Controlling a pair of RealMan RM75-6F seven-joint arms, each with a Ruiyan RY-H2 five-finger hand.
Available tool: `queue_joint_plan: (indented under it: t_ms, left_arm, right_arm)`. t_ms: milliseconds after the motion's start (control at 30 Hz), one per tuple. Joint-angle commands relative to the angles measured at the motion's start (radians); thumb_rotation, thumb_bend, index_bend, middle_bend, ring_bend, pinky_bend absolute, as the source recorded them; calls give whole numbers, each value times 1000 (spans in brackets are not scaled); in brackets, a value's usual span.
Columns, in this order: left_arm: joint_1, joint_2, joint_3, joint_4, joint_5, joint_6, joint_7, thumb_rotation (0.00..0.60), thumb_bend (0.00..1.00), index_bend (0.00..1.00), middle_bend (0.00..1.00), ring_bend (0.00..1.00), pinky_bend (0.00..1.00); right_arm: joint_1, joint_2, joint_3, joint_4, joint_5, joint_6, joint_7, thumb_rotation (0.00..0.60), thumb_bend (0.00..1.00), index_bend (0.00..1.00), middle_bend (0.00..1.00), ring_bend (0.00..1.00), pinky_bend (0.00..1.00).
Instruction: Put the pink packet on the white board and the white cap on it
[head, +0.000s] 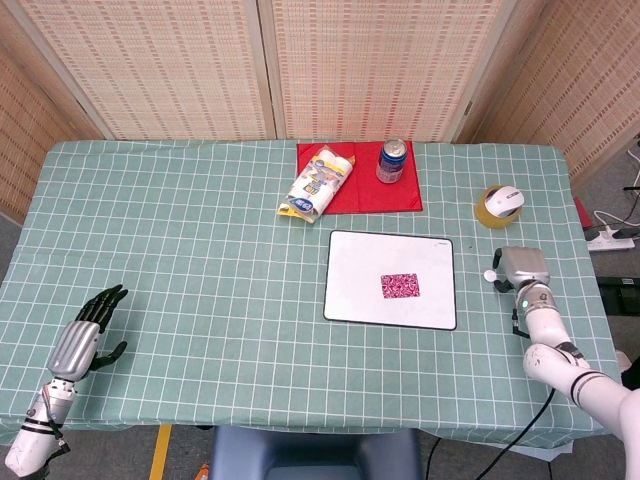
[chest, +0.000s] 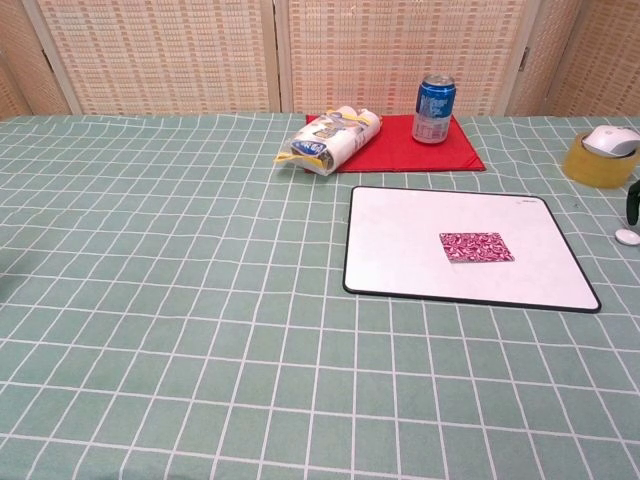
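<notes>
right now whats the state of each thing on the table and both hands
pink packet: flat on the white board
white cap: on the cloth, off the board, beside the right hand
right hand: at the cap, grip cannot be told
left hand: open, holds nothing
blue can: upright on the red mat
</notes>
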Motion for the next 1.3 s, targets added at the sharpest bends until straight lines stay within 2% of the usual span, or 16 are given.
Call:
queue_joint_plan:
  t_ms: [33, 133, 267, 1300]
  left_arm:
    - [0, -2, 0, 2, 1, 3, 4, 600, 277, 0, 0, 0, 109]
    - [-1, -2, 0, 3, 1, 1, 3, 600, 277, 0, 0, 0, 109]
    - [-1, -1, 0, 2, 1, 2, 0, 600, 278, 0, 0, 0, 109]
    - [-3, -1, 1, 10, -3, -10, -20, 600, 277, 0, 0, 0, 109]
  right_arm:
    - [3, -7, 0, 7, 3, -10, -1, 600, 330, 417, 1000, 1000, 1000]
    - [4, -11, 0, 7, 0, -11, -1, 600, 273, 411, 1000, 1000, 1000]
    - [3, -17, -2, 15, 0, -11, -4, 600, 258, 411, 1000, 1000, 1000]
    - [30, -58, 12, 87, -3, -61, 9, 600, 256, 467, 1000, 1000, 1000]
